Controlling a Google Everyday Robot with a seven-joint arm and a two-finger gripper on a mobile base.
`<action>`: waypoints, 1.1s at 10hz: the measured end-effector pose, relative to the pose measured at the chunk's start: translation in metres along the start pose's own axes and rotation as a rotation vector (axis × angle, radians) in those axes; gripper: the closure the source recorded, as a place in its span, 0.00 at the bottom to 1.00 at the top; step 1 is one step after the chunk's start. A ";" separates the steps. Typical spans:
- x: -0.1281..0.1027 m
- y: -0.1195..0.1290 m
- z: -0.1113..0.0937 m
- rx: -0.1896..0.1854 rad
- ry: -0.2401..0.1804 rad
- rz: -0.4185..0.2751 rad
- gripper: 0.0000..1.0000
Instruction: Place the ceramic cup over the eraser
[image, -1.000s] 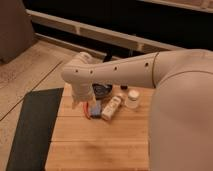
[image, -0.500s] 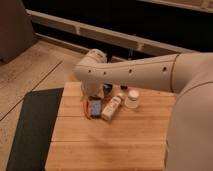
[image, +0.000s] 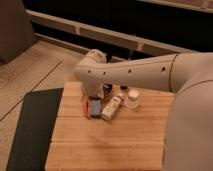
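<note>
My gripper hides behind my cream forearm (image: 125, 72), grip untellable; small white round ceramic cup (image: 132, 98) stands free nearby, unplaced.

Pale robot arm (image: 130, 72) stretched over a wooden surface (image: 110, 145), gripper (image: 91, 98) low beneath its bend, above a blue block (image: 95, 107), cream bottle (image: 111, 108) lying just beside, small white cup (image: 132, 98) upright nearby

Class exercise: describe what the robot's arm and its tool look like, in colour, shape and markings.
The arm is a thick, smooth cream-white tube with a row of small dark holes along its side, ending in a bulbous joint. No cables show. The tool hangs below that joint, over the wooden table's far left, mostly hidden; only pale parts show.
</note>
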 end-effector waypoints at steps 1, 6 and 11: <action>-0.002 -0.022 0.007 0.027 0.009 0.037 0.35; -0.026 -0.105 0.030 0.086 -0.004 0.162 0.35; -0.047 -0.167 0.029 0.075 -0.067 0.223 0.35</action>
